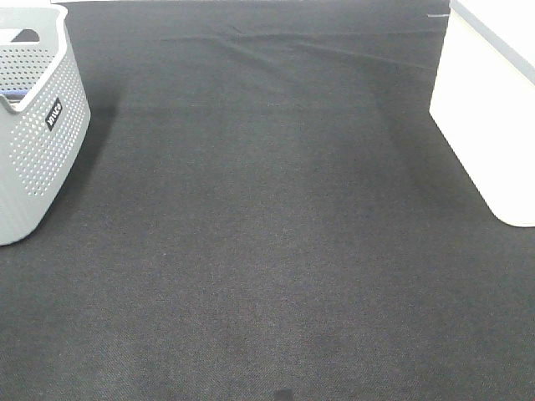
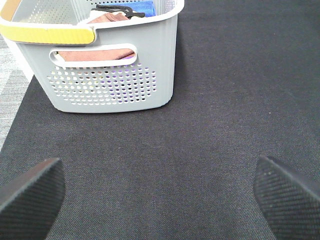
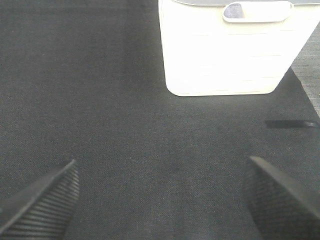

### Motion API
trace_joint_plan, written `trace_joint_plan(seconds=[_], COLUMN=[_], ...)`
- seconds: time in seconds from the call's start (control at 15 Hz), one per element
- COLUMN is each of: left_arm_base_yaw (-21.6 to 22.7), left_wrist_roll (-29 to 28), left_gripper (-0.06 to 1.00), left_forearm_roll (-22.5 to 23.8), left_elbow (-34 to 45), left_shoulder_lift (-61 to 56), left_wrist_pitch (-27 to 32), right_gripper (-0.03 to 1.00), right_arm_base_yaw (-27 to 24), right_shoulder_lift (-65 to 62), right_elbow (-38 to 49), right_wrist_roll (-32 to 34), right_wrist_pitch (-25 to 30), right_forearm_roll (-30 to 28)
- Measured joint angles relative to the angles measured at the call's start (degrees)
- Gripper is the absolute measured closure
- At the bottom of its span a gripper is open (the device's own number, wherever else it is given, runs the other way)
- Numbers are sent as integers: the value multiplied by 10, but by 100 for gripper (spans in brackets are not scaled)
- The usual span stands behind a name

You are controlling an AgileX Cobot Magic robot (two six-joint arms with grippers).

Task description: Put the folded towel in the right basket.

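A grey perforated basket (image 1: 38, 125) stands at the left of the dark mat; the left wrist view shows it (image 2: 110, 85) with folded towels inside, a reddish-brown one (image 2: 95, 54) and a blue one (image 2: 142, 7). The white right basket (image 1: 493, 109) stands at the right edge and also shows in the right wrist view (image 3: 230, 55). My left gripper (image 2: 160, 192) is open and empty, some way in front of the grey basket. My right gripper (image 3: 160, 200) is open and empty, some way in front of the white basket. Neither arm shows in the exterior high view.
A dark mat (image 1: 267, 234) covers the table, with wrinkles (image 1: 267, 46) near its far edge. A black hanger-like item (image 2: 117, 10) lies atop the towels in the grey basket. A short dark strip (image 3: 290, 123) lies on the mat near the white basket.
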Motion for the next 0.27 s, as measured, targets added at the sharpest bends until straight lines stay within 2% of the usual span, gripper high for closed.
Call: trace_joint_plan(seconds=[0.27], left_arm_base_yaw=[0], left_wrist_roll=[0], left_gripper=[-3], left_forearm_roll=[0], left_elbow=[0], left_shoulder_lift=[0], left_wrist_pitch=[0], right_gripper=[13], right_arm_base_yaw=[0], right_shoulder_lift=[0], right_elbow=[0], right_wrist_roll=[0], right_wrist_pitch=[0], right_forearm_roll=[0])
